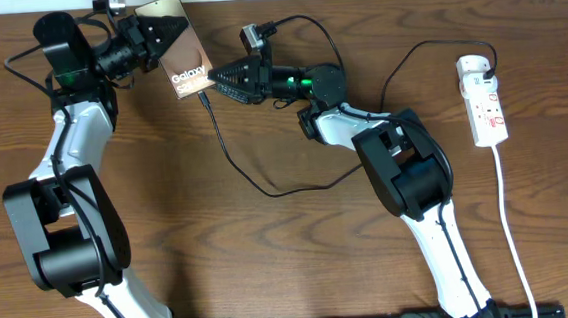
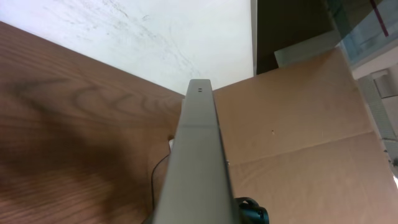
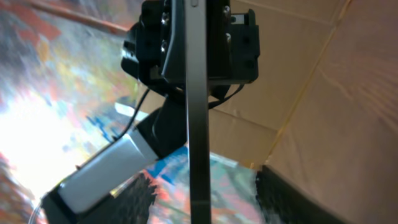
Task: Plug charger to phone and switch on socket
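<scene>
My left hand (image 1: 158, 35) is clamped on the phone (image 1: 181, 48), gripping its far end and holding it up off the table (image 1: 301, 258). That leaves the port end free and pointing toward my other hand, and I judge that is why I hold it this way: one hand steadies it while the other works the plug.

My right hand (image 1: 221, 83) sits just beside that free end, aimed at it. From its wrist I see the phone edge-on, with my two fingers (image 3: 277, 196) spread wide on either side and touching neither face, so this hand holds nothing.

Just below my right fingertips, the plug tip (image 1: 204, 98) of the charger (image 1: 245, 172) meets the phone's lower edge. I cannot tell whether it is fully seated.

From there the black cable loops away across the table, under my right arm and out to the socket (image 1: 484, 100). It lies well off to the outer side of my right hand, flat on the table, with its white cord (image 1: 509, 223) trailing back. Neither hand is near its switches, so I judge that step not yet done.
</scene>
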Motion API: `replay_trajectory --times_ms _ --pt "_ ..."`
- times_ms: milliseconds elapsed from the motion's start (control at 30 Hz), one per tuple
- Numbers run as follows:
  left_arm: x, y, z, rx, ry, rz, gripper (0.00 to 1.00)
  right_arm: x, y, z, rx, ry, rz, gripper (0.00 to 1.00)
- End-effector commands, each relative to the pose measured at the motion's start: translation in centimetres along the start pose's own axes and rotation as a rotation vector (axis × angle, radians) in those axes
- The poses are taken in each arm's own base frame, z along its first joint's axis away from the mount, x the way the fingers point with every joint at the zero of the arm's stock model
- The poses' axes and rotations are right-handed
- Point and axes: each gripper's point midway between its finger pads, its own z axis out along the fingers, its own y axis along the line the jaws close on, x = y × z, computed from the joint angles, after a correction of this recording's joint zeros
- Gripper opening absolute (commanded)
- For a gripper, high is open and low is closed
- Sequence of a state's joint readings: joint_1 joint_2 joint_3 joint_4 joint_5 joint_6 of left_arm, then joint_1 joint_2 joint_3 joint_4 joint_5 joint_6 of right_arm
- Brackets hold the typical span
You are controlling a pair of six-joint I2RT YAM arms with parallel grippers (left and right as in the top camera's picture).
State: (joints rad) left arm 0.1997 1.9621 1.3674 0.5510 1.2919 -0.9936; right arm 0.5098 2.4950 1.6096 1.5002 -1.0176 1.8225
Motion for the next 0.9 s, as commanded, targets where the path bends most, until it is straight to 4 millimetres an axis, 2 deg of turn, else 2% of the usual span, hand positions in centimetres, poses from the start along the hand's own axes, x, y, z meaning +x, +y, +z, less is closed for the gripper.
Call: replay_trajectory --times_ms 0,67,100,233,367,567,733,867 --pt "0.1 -0.4 -0.5 0.016 0.016 0.024 0.07 -0.6 1.8 0.5 -0.027 -0.010 -0.050 0.76" --pt "0.0 -0.4 -0.6 0.015 0.013 0.023 0.07 -0.6 1.8 0.5 -0.026 -0.010 -0.050 0.95" --pt "-0.1 -0.4 -0.6 0.015 0.012 0.023 0.07 -0.6 1.8 0.5 -0.026 -0.010 -0.050 0.99" --pt "-0.1 -0.4 -1.0 0.018 0.017 0.022 0.07 -0.7 1.5 0.2 -0.013 -0.003 -0.069 0.99" --pt "-0.1 -0.1 -1.4 0.015 0.020 0.002 0.07 -1.0 -0.9 -0.8 0.077 0.025 -0.043 0.99" --pt "0.1 0.5 -1.7 -0.001 0.022 -0.046 0.07 -2.0 -5.5 -3.8 0.235 0.037 0.006 0.99" --pt "0.1 0.5 -1.7 -0.001 0.022 -0.045 0.07 -3.0 -7.3 -6.7 0.301 0.029 0.029 0.99" --pt "0.2 0.5 -1.7 0.002 0.027 -0.042 0.07 -3.8 -7.6 -8.6 0.325 0.015 0.032 0.99"
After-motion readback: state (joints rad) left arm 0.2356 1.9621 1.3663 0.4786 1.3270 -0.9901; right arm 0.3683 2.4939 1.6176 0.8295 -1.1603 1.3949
